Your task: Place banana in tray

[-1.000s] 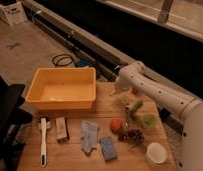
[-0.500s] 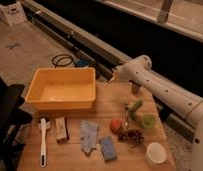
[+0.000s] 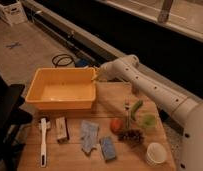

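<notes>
Wooden table (image 3: 112, 102) carries everything. White robot arm (image 3: 155, 90) reaches in from right of the tray, over the table's back edge. Yellow-orange tray (image 3: 41, 98) sits on the table's back-left part. Gripper (image 3: 96, 75) is at the tray's right rim, near its back corner; it is together. Banana (image 3: 94, 76), small and pale yellow, is at the gripper tip, just over the tray's right rim. In front of the tray: white-handled brush (image 3: 43, 141) front-left, small tan block (image 3: 61, 129) beside it, blue cloth (image 3: 88, 134), blue sponge (image 3: 108, 148). Front-right of the tray: red-orange fruit (image 3: 116, 124), green curved vegetable (image 3: 136, 109), dark grapes (image 3: 130, 135), white cup (image 3: 155, 153) farthest off.
</notes>
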